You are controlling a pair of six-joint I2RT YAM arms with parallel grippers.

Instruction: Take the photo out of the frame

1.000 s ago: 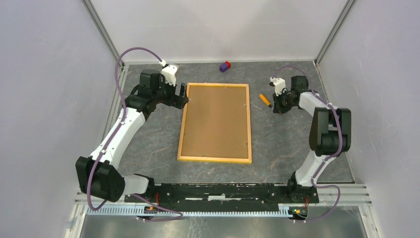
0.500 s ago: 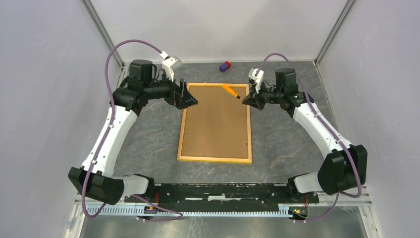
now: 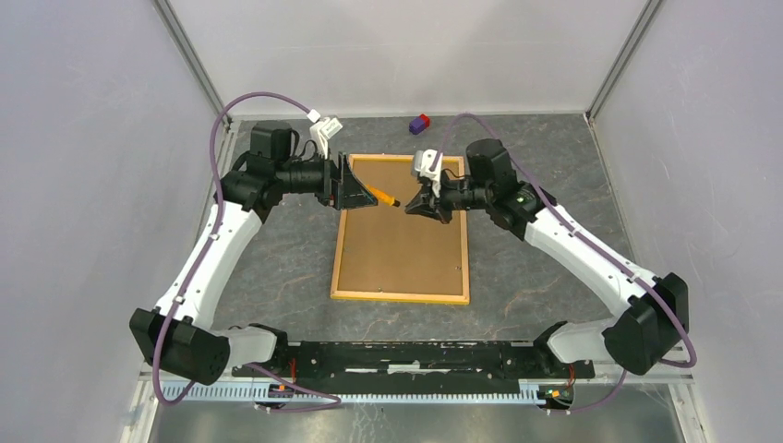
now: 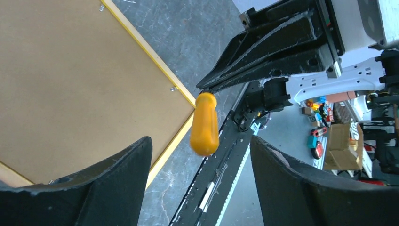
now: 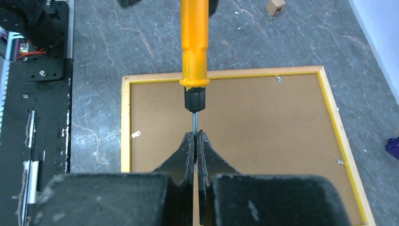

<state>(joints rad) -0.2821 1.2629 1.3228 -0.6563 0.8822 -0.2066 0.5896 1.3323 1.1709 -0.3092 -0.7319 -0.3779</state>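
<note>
Near: frame (image 3: 401, 297) lies back-up, photo hidden under backing (image 3: 402, 240). Farther: right gripper (image 5: 195, 137) pinches screwdriver (image 5: 195, 37) shaft; left gripper (image 4: 197, 141) spread around handle, not gripping. Risk: early release, so the tool drops onto backing.

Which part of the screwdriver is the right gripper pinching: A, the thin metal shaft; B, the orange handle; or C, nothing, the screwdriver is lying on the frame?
A: in the right wrist view the right gripper is shut on the thin metal shaft, with the orange handle sticking out beyond its fingertips.
</note>
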